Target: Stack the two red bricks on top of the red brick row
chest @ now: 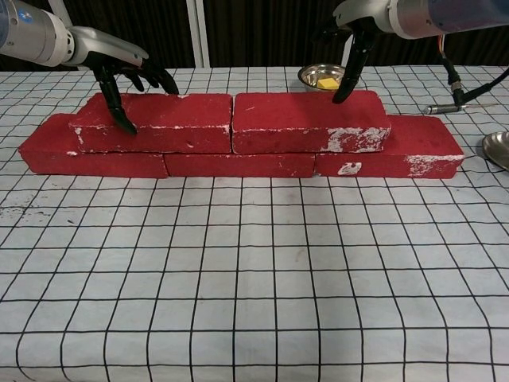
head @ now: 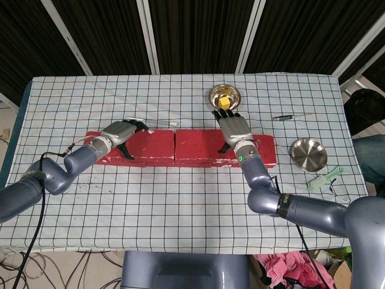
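The red brick row [chest: 398, 155] [head: 266, 152] lies across the checked cloth. Two red bricks sit on it end to end: the left upper brick [chest: 175, 123] [head: 150, 146] and the right upper brick [chest: 302, 123] [head: 195, 146]. They almost touch. My left hand [chest: 123, 68] [head: 120, 132] grips the left upper brick at its left end, thumb on the front face and fingers over the back edge. My right hand [head: 233, 129] [chest: 354, 32] lies open over the right end of the right upper brick, the thumb hovering above its top.
A steel bowl [head: 223, 95] [chest: 310, 77] holding a yellow piece stands just behind the bricks. An empty steel bowl [head: 308, 154] [chest: 499, 147] is at the right. A thin tool [head: 289, 117] [chest: 445, 107], a green comb [head: 325, 179] and a thin tube [head: 157, 123] lie nearby.
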You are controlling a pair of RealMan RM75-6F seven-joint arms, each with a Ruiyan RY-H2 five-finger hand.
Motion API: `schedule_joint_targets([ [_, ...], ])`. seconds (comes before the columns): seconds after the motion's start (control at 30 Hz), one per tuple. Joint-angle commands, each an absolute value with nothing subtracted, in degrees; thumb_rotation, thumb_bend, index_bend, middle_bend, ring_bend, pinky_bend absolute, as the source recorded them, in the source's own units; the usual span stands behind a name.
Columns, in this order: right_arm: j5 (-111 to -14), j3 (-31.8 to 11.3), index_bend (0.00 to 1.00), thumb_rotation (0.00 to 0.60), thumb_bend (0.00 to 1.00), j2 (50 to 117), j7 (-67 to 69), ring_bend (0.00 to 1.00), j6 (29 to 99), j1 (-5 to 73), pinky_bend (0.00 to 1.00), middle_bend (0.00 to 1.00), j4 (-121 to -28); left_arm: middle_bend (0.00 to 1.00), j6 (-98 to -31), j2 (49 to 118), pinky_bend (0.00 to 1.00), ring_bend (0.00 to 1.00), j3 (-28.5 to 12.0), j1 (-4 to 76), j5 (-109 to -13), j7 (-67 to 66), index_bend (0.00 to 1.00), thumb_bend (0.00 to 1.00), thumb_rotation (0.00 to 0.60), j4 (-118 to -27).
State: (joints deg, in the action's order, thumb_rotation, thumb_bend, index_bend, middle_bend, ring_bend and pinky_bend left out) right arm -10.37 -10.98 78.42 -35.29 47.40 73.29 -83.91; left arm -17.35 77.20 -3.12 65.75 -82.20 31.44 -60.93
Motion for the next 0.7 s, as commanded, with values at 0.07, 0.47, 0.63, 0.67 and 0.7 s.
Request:
schedule_joint_targets([
  [0.07,-10.52,-11.06,0.0,0.6,0.0,78.36,-35.23,0.0,47.39,73.19,0.14,0.01,-83.95,0.04,-17.31,77.18,0.1,0.0,-3.24,65.76,-82.08,31.25,0.03,0.0,0.6,-61.02],
  [0.47,-10.87,-11.19,0.0,0.6,0.0,78.13,-34.96,0.0,47.37,72.81,0.14,0.01,-84.04,0.03,-17.13,76.68,0.1,0.0,-3.58,65.79,-81.57,30.48,0.02,0.0,0.6,-61.67],
  [0.63,-10.9,-11.17,0.0,0.6,0.0,78.03,-34.93,0.0,47.2,72.67,0.14,0.01,-84.02,0.03,-16.84,76.61,0.09,0.0,-3.82,65.84,-81.03,29.78,0.01,0.0,0.6,-61.84],
  [0.67,-10.9,-11.16,0.0,0.6,0.0,78.03,-34.94,0.0,47.22,72.65,0.14,0.01,-84.0,0.03,-16.77,76.61,0.1,0.0,-3.87,65.85,-80.93,29.63,0.01,0.0,0.6,-61.86],
  [0.7,-10.93,-11.17,0.0,0.6,0.0,78.02,-34.94,0.0,47.23,72.63,0.14,0.01,-84.01,0.03,-16.7,76.62,0.1,0.0,-3.93,65.88,-80.81,29.49,0.01,0.0,0.6,-61.89],
])
